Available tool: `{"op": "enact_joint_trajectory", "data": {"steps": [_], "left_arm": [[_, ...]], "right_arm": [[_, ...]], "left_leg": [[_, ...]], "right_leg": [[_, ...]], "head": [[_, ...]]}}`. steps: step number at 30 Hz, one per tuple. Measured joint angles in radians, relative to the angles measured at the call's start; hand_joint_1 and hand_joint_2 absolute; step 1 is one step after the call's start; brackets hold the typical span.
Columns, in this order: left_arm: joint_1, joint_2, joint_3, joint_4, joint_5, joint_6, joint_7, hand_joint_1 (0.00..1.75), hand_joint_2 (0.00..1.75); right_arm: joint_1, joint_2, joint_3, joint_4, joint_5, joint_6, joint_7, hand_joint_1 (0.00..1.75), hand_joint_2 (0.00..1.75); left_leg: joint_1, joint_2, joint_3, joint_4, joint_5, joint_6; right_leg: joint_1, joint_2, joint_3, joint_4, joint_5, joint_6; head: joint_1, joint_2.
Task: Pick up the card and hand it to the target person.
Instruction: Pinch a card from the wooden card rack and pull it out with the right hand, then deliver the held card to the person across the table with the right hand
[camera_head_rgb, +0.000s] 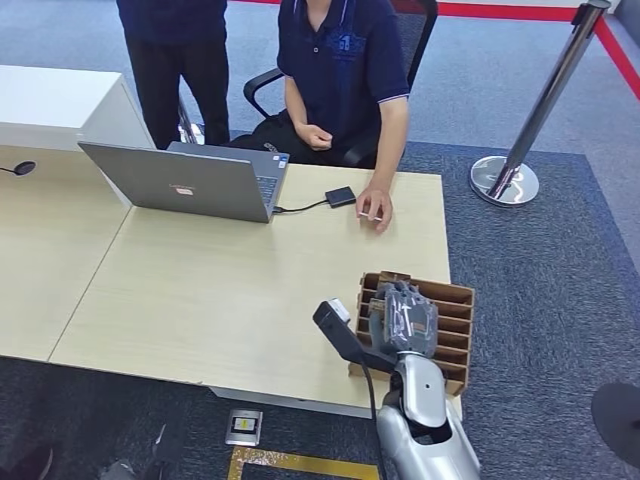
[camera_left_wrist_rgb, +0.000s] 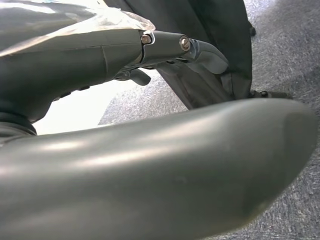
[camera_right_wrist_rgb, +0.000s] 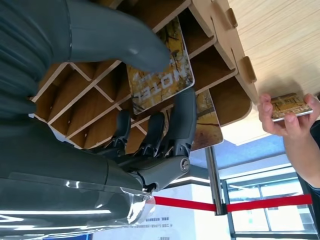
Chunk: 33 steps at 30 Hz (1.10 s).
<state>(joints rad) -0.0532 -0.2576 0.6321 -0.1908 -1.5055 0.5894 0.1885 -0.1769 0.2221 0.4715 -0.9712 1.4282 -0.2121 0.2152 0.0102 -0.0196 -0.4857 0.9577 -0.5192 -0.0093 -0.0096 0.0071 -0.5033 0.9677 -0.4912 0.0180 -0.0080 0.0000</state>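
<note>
A wooden slotted card rack (camera_head_rgb: 455, 308) stands at the table's front right corner. My right hand (camera_head_rgb: 408, 318) hovers over it. In the right wrist view the right hand (camera_right_wrist_rgb: 113, 150) pinches a yellow-brown hotel card (camera_right_wrist_rgb: 160, 70) between the thumb and the dark fingers, the card still partly in its slot. A second, similar card (camera_right_wrist_rgb: 208, 125) sits in the slot behind it. A seated person in a dark blue shirt rests a hand (camera_head_rgb: 375, 208) on the far table edge, holding another card (camera_right_wrist_rgb: 290, 106). My left hand (camera_left_wrist_rgb: 151, 165) hangs over the carpet, holding nothing.
An open grey laptop (camera_head_rgb: 189, 180) sits at the far left of the table (camera_head_rgb: 226, 290), cabled to a small black device (camera_head_rgb: 340, 196). A second person stands behind it. A chrome stanchion (camera_head_rgb: 504, 180) stands on the carpet to the right.
</note>
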Motion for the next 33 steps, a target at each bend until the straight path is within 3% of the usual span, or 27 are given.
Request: {"op": "enact_joint_trajectory", "data": {"steps": [22,33], "left_arm": [[0.0,-0.002,0.0,0.0,0.001,0.0,0.001,0.0,0.0],[0.0,-0.003,0.0,0.0,0.0,0.002,0.0,0.0,0.0]], "right_arm": [[0.004,0.006,0.0,-0.01,0.02,0.0,0.0,1.24,1.75],[0.028,-0.004,0.001,-0.134,0.049,0.009,-0.001,1.25,1.75]], "left_leg": [[0.0,0.0,0.0,0.0,0.0,0.0],[0.0,0.0,0.0,0.0,0.0,0.0]], "right_leg": [[0.0,0.0,0.0,0.0,0.0,0.0],[0.0,0.0,0.0,0.0,0.0,0.0]], "head": [[0.0,0.0],[0.0,0.0]]}}
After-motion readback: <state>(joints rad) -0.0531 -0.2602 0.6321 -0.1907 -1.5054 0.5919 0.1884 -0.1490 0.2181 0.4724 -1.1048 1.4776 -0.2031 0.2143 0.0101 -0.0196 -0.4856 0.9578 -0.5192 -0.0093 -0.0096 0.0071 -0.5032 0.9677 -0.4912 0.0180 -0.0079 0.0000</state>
